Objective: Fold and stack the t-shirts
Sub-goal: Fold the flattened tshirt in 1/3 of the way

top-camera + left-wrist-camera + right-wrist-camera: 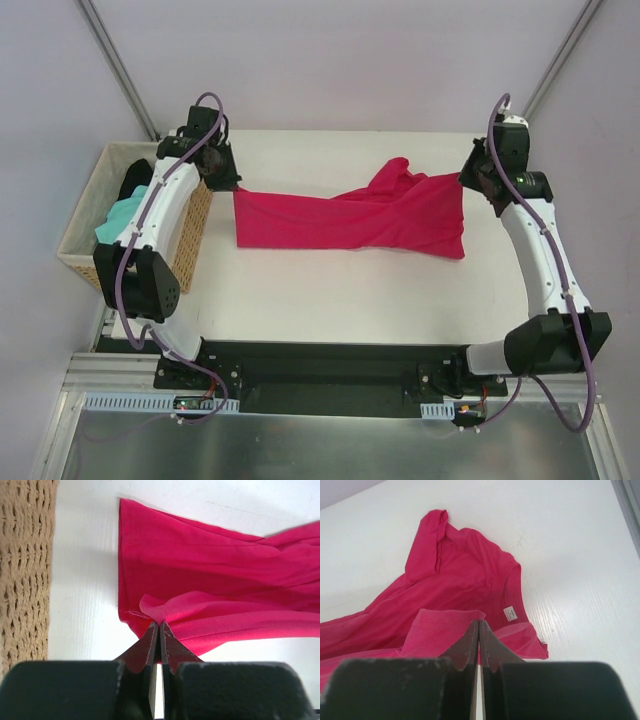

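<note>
— Where is the shirt?
— On the white table (330, 290): the crimson t-shirt (350, 220) is stretched between the arms (wicker basket (192, 232) on the left, mint-green t-shirt (118, 215) inside).
— The grippers?
— The left gripper (159, 625) pinches its left edge, and the right gripper (478, 622) pinches cloth near the collar.

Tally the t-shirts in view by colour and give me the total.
crimson t-shirt: 1
mint-green t-shirt: 1
black t-shirt: 1
Total: 3
</note>
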